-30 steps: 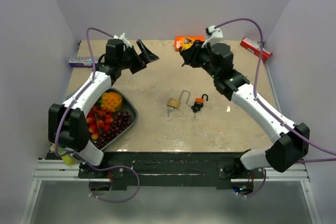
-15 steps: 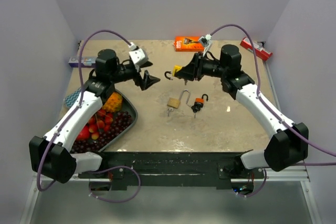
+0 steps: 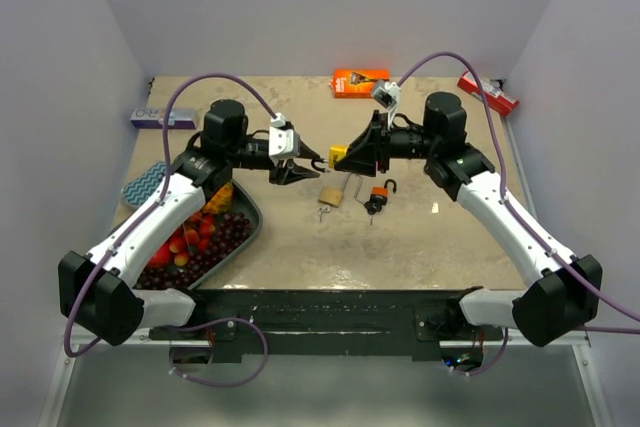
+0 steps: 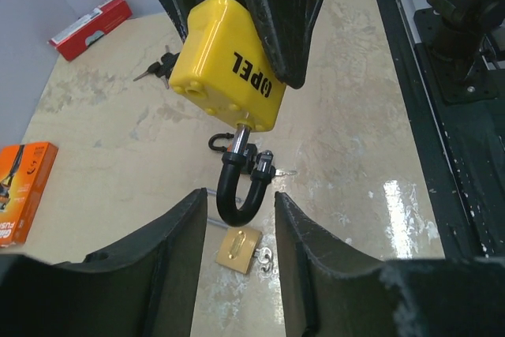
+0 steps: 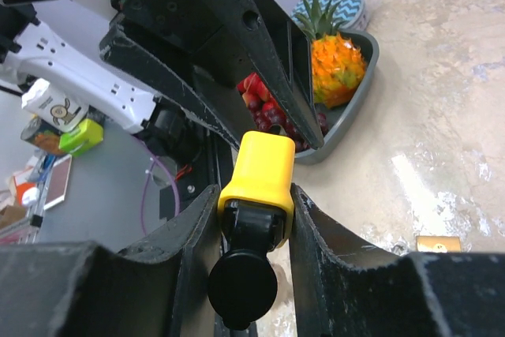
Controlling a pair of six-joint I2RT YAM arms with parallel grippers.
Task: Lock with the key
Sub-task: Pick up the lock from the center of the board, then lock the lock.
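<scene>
Yellow padlock (image 4: 227, 61) hangs above beige marbled table (image 3: 420, 237), lilac walls (image 3: 300, 7) around.

A tan, stone-look surface (image 3: 300, 247) lies below the jaws. Plain, pale purple-grey walls (image 3: 330, 7) stand behind the jaws and on both sides. A black bar (image 3: 330, 305) runs along the near edge. Bright light shines off the surface.

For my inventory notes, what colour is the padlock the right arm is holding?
Yellow padlock, black shackle; clearest in the left wrist view.
</scene>
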